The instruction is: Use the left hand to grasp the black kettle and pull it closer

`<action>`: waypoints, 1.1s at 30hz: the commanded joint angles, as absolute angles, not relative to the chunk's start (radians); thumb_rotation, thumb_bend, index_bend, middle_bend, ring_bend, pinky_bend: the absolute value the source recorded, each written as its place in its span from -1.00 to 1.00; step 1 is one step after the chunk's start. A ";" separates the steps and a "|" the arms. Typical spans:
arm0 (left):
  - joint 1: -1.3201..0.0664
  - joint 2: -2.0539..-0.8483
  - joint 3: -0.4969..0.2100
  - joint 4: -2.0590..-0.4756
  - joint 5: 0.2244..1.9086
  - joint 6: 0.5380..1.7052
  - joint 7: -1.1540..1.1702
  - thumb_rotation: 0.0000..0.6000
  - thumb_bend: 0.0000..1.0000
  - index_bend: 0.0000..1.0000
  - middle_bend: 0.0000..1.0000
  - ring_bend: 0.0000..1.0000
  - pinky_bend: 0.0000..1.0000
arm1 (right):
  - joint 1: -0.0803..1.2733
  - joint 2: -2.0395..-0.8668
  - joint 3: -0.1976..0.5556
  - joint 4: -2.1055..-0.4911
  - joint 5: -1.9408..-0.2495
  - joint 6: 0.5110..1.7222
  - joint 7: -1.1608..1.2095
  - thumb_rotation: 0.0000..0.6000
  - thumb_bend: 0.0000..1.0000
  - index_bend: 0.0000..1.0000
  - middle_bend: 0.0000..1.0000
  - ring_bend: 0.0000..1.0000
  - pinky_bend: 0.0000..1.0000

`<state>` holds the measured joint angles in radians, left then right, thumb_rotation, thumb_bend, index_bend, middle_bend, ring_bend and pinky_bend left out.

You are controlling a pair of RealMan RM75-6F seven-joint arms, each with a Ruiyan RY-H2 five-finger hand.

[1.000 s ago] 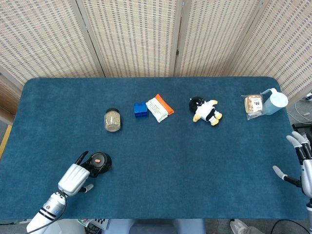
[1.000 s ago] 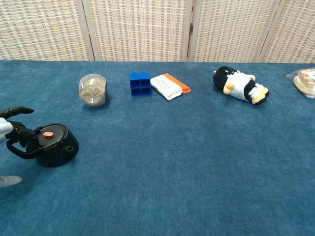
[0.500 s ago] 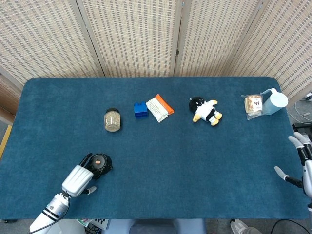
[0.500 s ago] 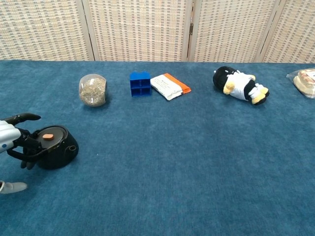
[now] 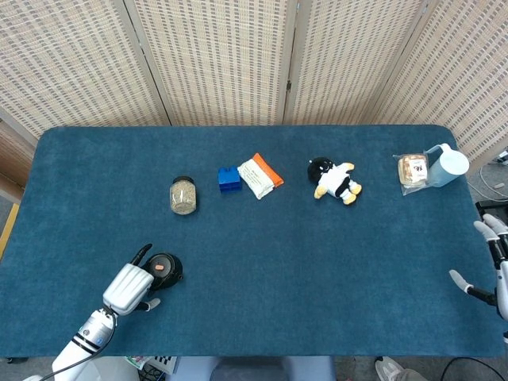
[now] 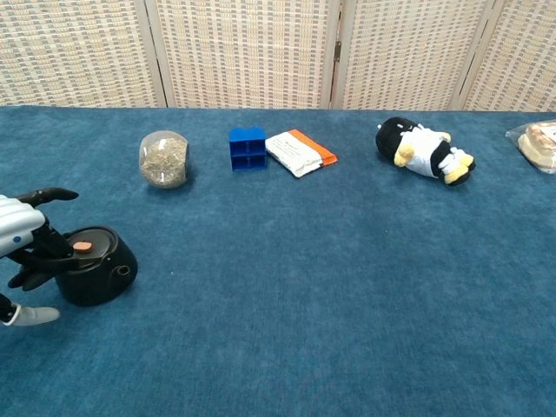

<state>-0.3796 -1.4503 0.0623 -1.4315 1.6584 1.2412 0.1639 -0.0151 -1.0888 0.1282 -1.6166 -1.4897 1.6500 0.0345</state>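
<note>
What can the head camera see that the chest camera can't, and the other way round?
Only the head view shows the right hand, open at the table's right edge, and the pale blue jug beside the snack bag.

Only the chest view shows the side of the black kettle and the left hand's dark fingers at its handle.

Both show the left hand, kettle, jar, blue block, orange-and-white packet and toy penguin.

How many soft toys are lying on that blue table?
1: a black-and-white penguin plush lying on its side toward the table's far right, between the orange-edged packet and the bagged snack. Nothing seems hidden.
</note>
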 commanded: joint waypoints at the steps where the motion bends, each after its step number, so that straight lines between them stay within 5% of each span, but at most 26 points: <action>1: -0.382 -1.446 0.056 -1.444 1.650 1.240 0.152 0.94 -0.82 0.74 0.82 0.44 -0.99 | -0.015 -1.090 0.130 -1.614 -1.487 1.649 0.037 1.00 -0.73 -0.66 -0.73 -1.00 -0.96; 8: -0.390 -1.432 0.039 -1.483 1.624 1.232 0.120 0.21 -0.85 0.82 0.91 0.53 -0.99 | -0.013 -1.094 0.135 -1.600 -1.478 1.643 0.051 1.00 -0.73 -0.66 -0.73 -1.00 -0.96; 20: -0.382 -1.435 0.007 -1.529 1.560 1.237 0.092 -0.33 -0.85 0.91 1.00 0.62 -0.99 | -0.006 -1.097 0.140 -1.588 -1.467 1.626 0.057 1.00 -0.73 -0.66 -0.74 -1.00 -0.99; 33: -0.339 -1.439 -0.030 -1.574 1.503 1.309 0.099 -0.25 -0.66 0.99 1.00 0.70 -0.83 | -0.006 -1.107 0.137 -1.577 -1.462 1.618 0.061 1.00 -0.73 -0.66 -0.74 -1.00 -0.99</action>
